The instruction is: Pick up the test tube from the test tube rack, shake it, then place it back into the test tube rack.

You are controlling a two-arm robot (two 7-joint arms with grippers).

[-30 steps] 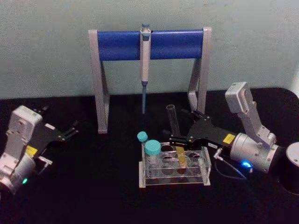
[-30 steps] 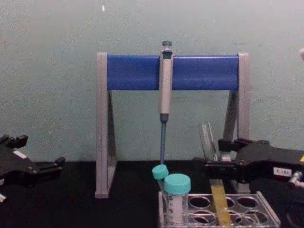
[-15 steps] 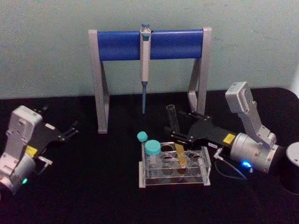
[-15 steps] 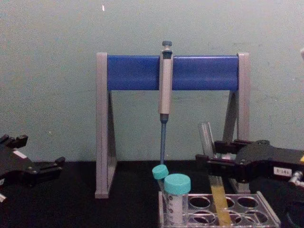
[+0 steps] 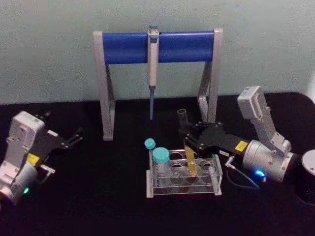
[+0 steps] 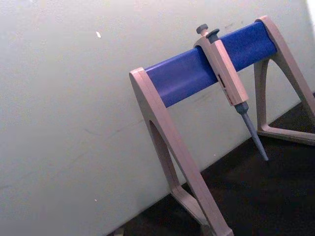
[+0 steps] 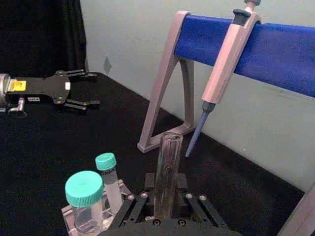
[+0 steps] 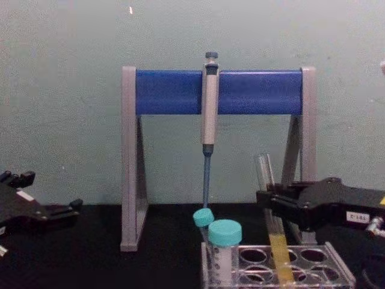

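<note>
The tube [image 5: 191,166] stands in the rack [image 5: 183,189], leaning a little. The right hand [image 5: 188,139] sits around its bare glass above the yellow liquid, though I cannot tell whether it is clamped on. This looks like the grasp before the lift, so the next move calls for a firm grip and a pull along the tube's own lean to clear the hole; the left hand [image 5: 75,137] lies spread open at the bench's [image 5: 98,196] left.

Soft, even indoor light falls on a pale wall [image 5: 49,49], the brightest area in every view. The matte black worktop [image 5: 98,206] stays very dark and swallows detail. A small blue light [image 5: 256,172] glows on the right arm and a green light [image 5: 24,190] on the left. In the right wrist view, a dark corner [image 7: 39,34] lies in deep shade.
</note>
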